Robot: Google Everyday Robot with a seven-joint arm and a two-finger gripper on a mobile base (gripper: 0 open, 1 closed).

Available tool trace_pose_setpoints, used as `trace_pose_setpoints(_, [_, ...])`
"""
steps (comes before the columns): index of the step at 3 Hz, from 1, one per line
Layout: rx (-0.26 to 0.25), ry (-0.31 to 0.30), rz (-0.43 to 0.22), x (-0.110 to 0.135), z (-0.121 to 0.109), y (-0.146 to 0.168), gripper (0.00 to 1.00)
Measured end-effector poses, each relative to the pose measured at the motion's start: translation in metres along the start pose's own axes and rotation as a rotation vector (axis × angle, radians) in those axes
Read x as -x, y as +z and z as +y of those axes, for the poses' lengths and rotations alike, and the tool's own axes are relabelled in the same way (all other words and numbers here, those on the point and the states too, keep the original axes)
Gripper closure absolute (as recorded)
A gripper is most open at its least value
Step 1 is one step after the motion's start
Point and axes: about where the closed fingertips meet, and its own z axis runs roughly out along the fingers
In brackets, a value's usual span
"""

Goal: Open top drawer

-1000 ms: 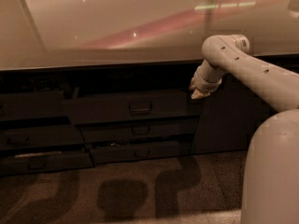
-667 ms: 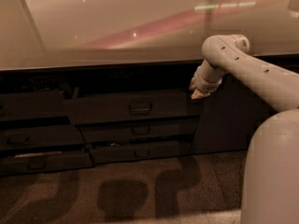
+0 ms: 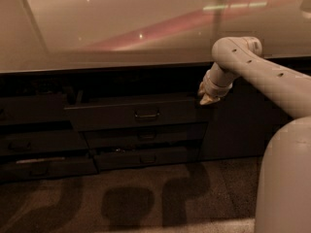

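Hanging at the upper right corner of the top drawer (image 3: 107,115), the gripper (image 3: 208,98) pointed down. Whether it was clenched I couldn't tell. That drawer sat just under the counter (image 3: 121,28).

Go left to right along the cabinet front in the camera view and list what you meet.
Left stack of drawers → top drawer → gripper, at that drawer's upper right corner → dark cabinet panel → robot's body.
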Motion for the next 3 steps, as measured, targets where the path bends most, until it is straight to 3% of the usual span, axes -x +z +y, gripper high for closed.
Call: trace_pose_setpoints(3, [0.001,-0.005,-0.008,0.002,0.009,-0.005,1.0])
